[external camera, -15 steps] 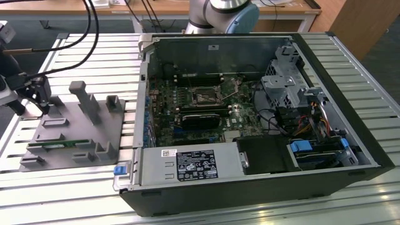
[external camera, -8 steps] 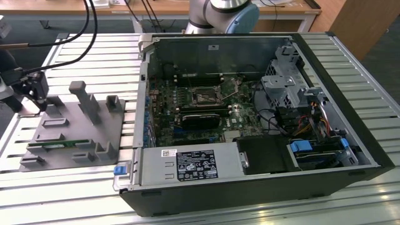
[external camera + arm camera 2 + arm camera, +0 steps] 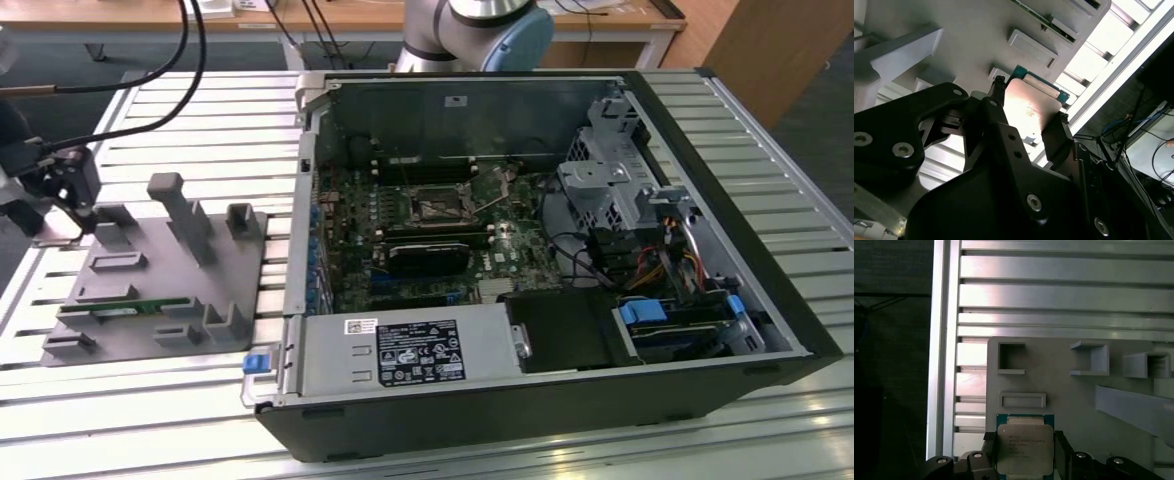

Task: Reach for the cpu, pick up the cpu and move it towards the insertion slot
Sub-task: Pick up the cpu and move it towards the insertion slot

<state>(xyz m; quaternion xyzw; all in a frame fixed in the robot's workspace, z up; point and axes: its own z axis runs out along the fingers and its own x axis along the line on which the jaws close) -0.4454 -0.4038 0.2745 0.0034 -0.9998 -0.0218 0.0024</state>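
Item 1: cpu (image 3: pixel 1024 450), a small flat square chip with a silvery-grey metal lid on a green base.
Handling: judged light, rigid and smooth-topped, with a fragile underside; take hold by 2 opposite edges only.
Location: at the grey plastic fixture (image 3: pixel 1074 400), well apart from the square black insertion slot (image 3: pixel 438 207) inside the open black computer case (image 3: pixel 667 410).
Black gripper (image 3: pixel 1024 436): appears to pinch the cpu at both side edges, the chip centred between its jaws.

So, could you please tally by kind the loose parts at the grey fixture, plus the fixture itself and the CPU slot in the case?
cpu: 1
memory stick: 1
fixture: 1
slot: 1
Total: 4
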